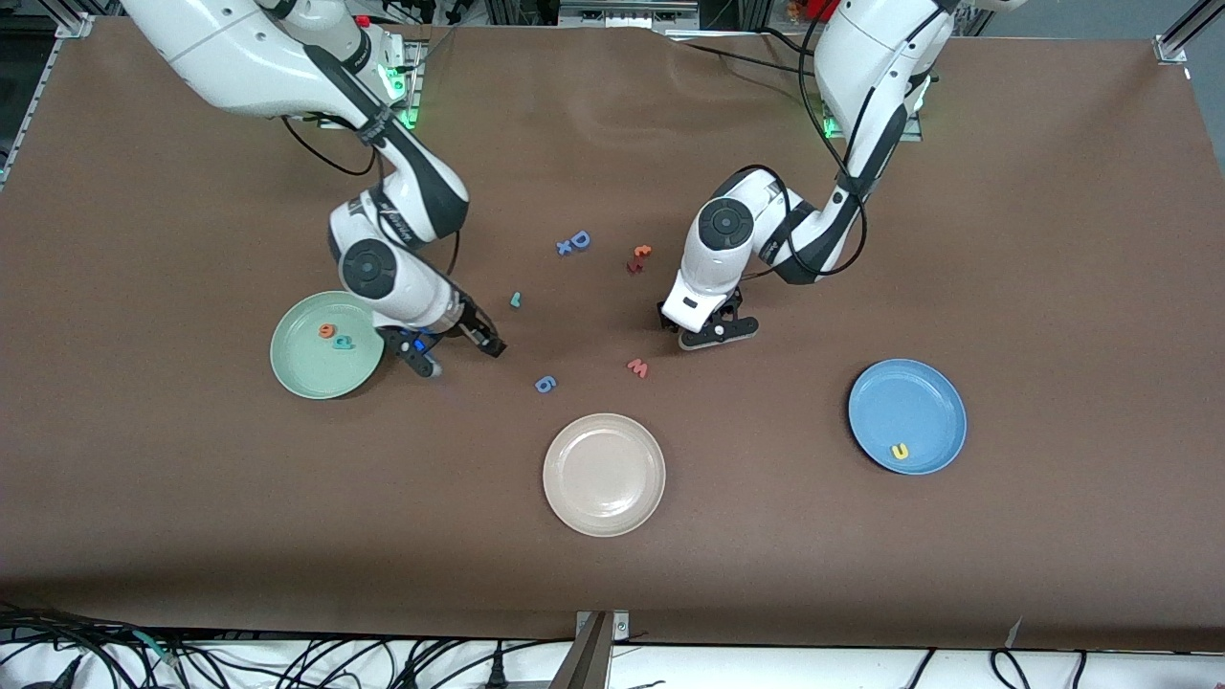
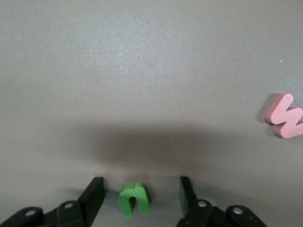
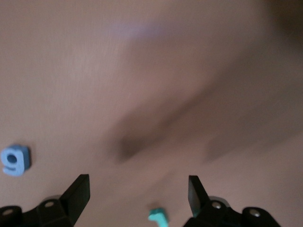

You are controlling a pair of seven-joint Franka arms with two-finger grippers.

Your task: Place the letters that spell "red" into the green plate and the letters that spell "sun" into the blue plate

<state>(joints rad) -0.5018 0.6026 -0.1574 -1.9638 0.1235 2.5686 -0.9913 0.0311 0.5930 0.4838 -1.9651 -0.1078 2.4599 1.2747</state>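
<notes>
Green n (image 2: 135,200) sits between my left gripper's (image 2: 141,196) spread fingers; next I squeeze it. My right gripper (image 3: 137,194) hangs wide open above the teal r (image 3: 158,215).

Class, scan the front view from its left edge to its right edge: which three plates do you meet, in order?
green plate → cream-white plate → blue plate

Orange e (image 1: 327,331), teal d (image 1: 343,342) on green plate (image 1: 297,378); yellow u (image 1: 900,451) on blue plate (image 1: 933,388).
</notes>
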